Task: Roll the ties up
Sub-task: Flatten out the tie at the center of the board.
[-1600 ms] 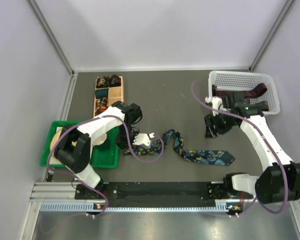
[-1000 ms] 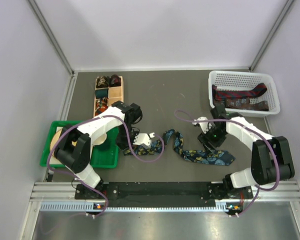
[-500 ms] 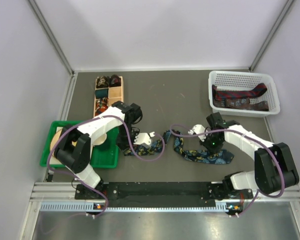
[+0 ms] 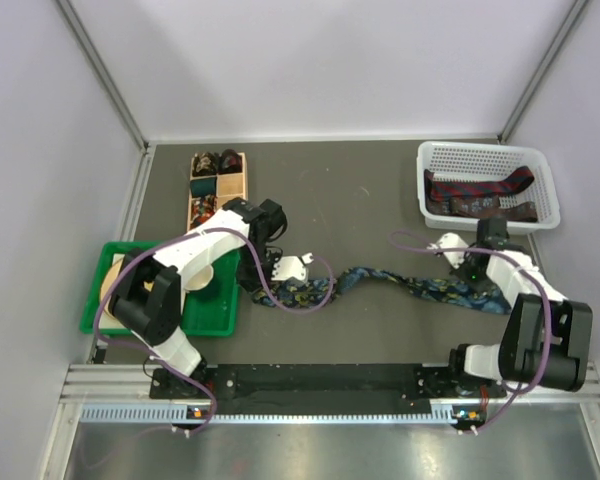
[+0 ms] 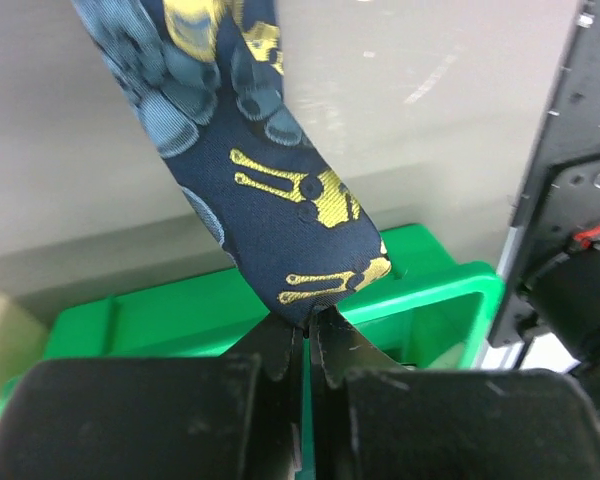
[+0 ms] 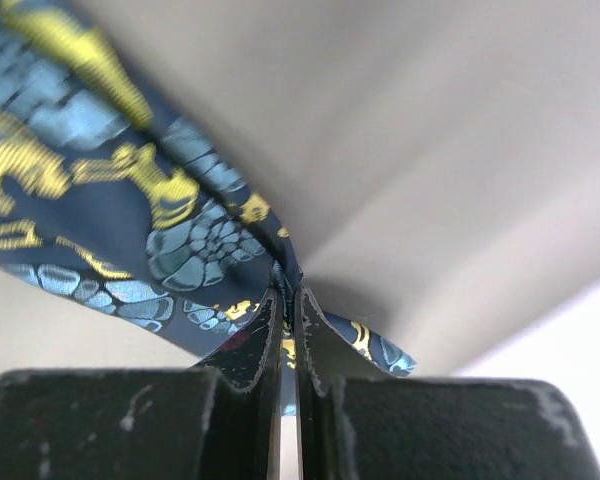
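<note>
Top external view: blue floral tie (image 4: 380,279) lies stretched across the table (image 4: 360,200); I hold its 9 o'clock end pinched in the left gripper (image 4: 276,284), its 3 o'clock end in the right gripper (image 4: 467,284).

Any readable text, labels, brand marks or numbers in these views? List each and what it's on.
No readable text in any view.
Blue tie: yellow and light-blue ornament print only, no letters.
Base rail: no legible marking; any there is too small to read.
White basket, green tray, wooden box: no labels visible.
</note>
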Controlling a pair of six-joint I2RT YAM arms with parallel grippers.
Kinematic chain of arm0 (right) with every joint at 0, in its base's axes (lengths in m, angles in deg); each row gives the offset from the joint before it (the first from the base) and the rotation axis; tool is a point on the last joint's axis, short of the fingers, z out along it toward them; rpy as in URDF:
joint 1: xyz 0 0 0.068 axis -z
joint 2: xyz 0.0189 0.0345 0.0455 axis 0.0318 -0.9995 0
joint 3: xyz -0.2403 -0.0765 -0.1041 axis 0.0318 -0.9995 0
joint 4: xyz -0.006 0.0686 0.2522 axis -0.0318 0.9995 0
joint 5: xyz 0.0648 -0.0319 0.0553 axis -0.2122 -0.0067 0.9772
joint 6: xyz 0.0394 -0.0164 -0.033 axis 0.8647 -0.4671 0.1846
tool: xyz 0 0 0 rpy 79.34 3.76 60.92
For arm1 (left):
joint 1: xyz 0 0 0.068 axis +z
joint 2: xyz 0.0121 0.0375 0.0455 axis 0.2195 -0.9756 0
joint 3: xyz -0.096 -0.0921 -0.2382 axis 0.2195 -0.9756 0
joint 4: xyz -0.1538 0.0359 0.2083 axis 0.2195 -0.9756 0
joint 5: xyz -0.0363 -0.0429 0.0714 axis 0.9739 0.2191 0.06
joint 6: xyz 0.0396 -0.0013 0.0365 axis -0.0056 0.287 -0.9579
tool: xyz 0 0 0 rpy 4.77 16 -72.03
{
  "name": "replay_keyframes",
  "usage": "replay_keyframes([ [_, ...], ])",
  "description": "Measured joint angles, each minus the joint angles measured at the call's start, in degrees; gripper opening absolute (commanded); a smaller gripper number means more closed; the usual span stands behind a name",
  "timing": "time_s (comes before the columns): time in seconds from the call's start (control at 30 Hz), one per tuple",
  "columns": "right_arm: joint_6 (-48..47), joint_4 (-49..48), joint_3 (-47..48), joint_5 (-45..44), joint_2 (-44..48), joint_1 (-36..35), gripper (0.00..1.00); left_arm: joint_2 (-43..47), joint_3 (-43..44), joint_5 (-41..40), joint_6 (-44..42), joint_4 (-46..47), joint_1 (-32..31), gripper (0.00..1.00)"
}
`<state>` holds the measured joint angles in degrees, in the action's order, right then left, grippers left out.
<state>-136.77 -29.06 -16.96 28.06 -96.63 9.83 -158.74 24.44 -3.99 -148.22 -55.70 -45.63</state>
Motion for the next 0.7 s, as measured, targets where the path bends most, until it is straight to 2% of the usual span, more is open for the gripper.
replay_keyframes([
  [0.13,-5.2,-4.6,3.7,-2.2,-4.4,5.3,0.0,-0.1,0.7,-1.8,1.2,2.9,1.2,0.0],
  [0.43,-11.7,-13.6,2.5,-3.7,-7.0,7.2,0.0,-1.6,1.2,-3.8,0.5,8.3,6.7,0.04],
  [0.7,-12.7,-15.6,2.5,-4.0,-9.0,10.6,0.0,-4.7,6.3,2.1,-1.4,7.6,10.0,0.0],
])
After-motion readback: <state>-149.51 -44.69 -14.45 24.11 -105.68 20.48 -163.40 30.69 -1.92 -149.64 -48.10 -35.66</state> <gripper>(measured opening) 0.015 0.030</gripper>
